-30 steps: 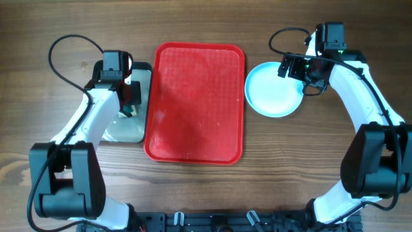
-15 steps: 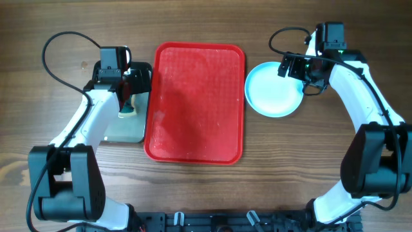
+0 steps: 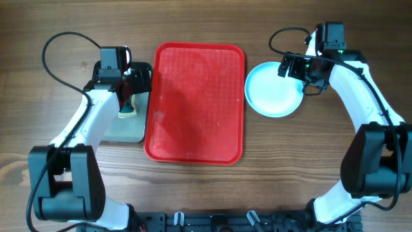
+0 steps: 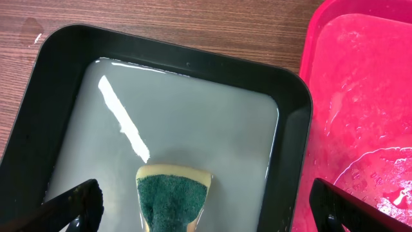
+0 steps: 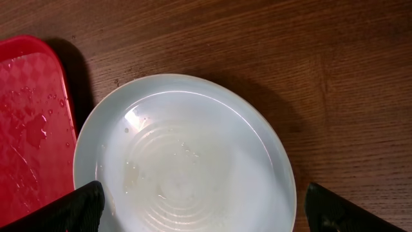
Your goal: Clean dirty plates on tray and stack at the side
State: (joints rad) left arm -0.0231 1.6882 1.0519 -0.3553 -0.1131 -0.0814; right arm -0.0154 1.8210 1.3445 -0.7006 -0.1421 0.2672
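Note:
The red tray lies mid-table, wet, with no plate on it; its edge also shows as the red tray and the red tray. A pale plate with a light blue rim rests on the wood right of the tray, and I cannot tell whether others lie under it. My right gripper hovers open over its far right rim, with nothing in the gap of the right gripper. My left gripper is open above the sponge, touching nothing.
A dark grey metal tray holding cloudy water stands left of the red tray; its rim nearly touches the red one. The yellow-green sponge lies in that water. Arm cables loop over the far table.
My left gripper has opened, let go of the sponge in the grey tray and lifted slightly away from it. The right arm and the plate have not moved.

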